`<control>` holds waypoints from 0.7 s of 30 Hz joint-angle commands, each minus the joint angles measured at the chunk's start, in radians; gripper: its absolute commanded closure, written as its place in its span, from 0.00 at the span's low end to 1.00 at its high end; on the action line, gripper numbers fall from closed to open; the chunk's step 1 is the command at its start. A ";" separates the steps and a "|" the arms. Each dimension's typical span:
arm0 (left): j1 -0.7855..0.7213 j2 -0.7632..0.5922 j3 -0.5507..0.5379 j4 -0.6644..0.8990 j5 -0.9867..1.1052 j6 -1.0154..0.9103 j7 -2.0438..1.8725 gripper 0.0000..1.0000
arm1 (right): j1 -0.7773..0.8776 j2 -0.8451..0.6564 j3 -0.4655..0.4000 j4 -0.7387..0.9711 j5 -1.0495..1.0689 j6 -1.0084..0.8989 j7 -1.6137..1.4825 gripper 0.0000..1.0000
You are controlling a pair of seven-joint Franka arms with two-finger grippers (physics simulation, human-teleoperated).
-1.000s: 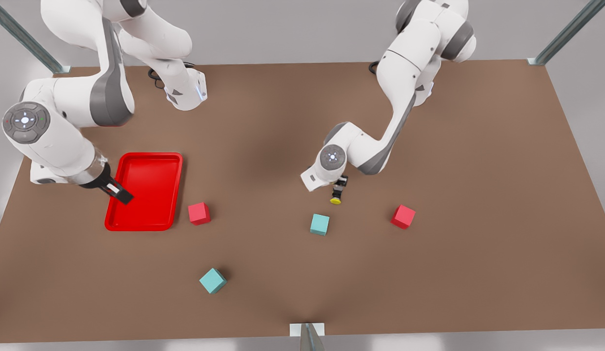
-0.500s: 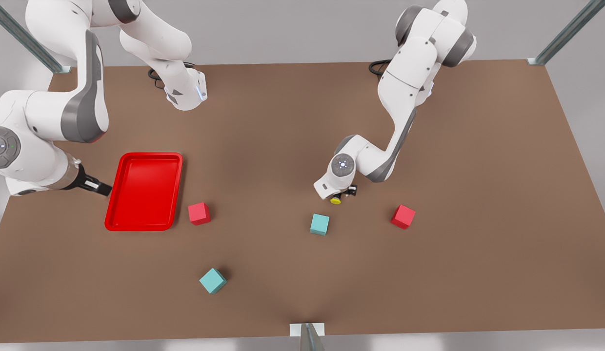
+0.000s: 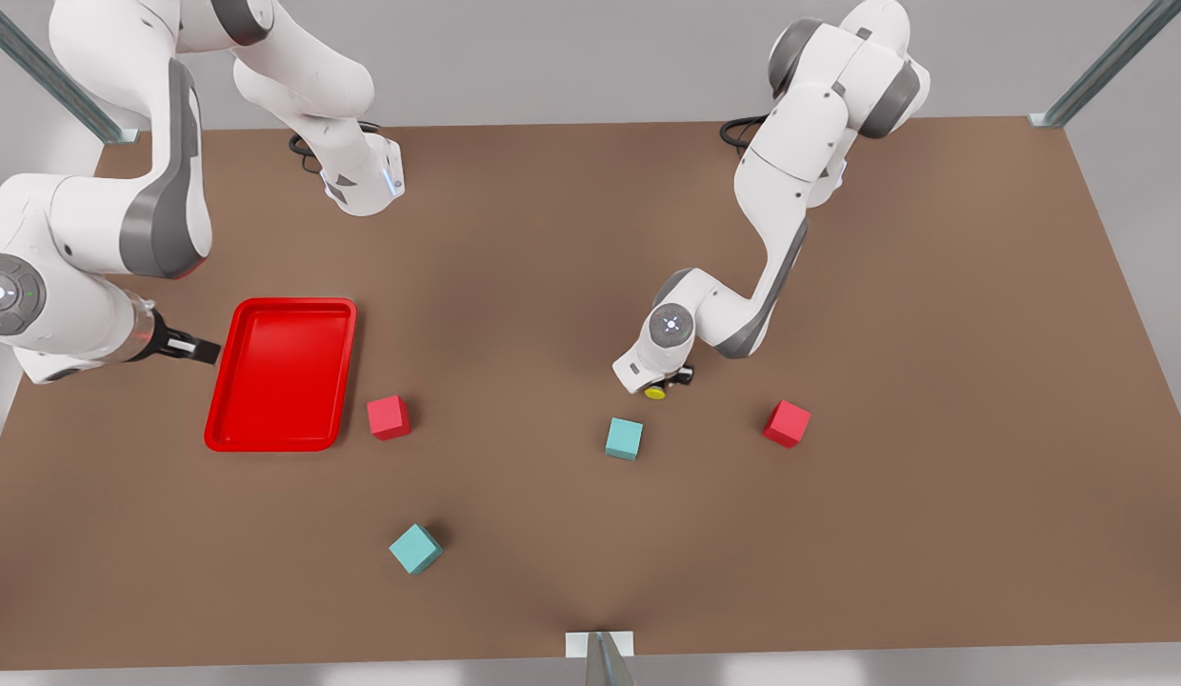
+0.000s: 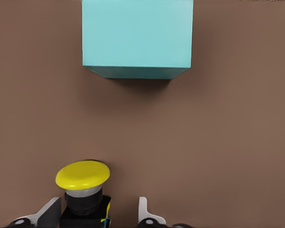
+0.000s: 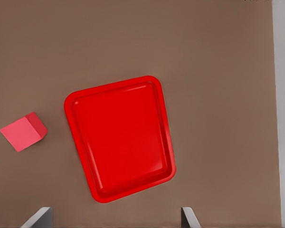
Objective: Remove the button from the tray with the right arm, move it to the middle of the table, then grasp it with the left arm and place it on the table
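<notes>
Button standing on counter mid-area, front view: left tool low, near teal cube; right tool waits beside tray, now empty.

Left wrist view: button sits between fingers, closer to one; gap on other side, so grip looks open. Judgement: confirm base seated flat before lifting straight up.

Right wrist view: fingers spread, released, above tray, red cube beside.

Front view high overhead, wrist views downward (close)

bare table around button; teal cube near
</notes>
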 commanded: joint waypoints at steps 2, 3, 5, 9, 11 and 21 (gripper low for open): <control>0.000 0.001 0.000 0.000 0.002 0.011 -0.021 0.33 | 0.003 -0.001 0.000 0.001 -0.009 -0.009 -0.108 0.00; 0.000 0.001 0.000 -0.001 0.003 0.011 -0.021 0.35 | 0.002 -0.001 0.000 0.001 -0.009 -0.009 -0.108 0.00; 0.009 0.001 0.000 -0.001 0.003 0.009 -0.018 0.40 | 0.002 -0.001 0.000 -0.001 -0.009 -0.009 -0.108 0.00; 0.015 0.001 0.000 0.000 0.003 0.009 -0.018 0.41 | 0.006 0.000 0.000 -0.004 -0.009 -0.009 -0.105 0.00; 0.014 0.001 0.000 0.000 0.003 0.003 -0.019 0.41 | 0.006 0.000 0.000 -0.005 -0.009 -0.009 -0.104 0.00; 0.011 -0.004 0.000 0.039 0.000 -0.055 -0.024 0.46 | 0.002 0.000 0.000 -0.008 -0.009 -0.017 -0.103 0.00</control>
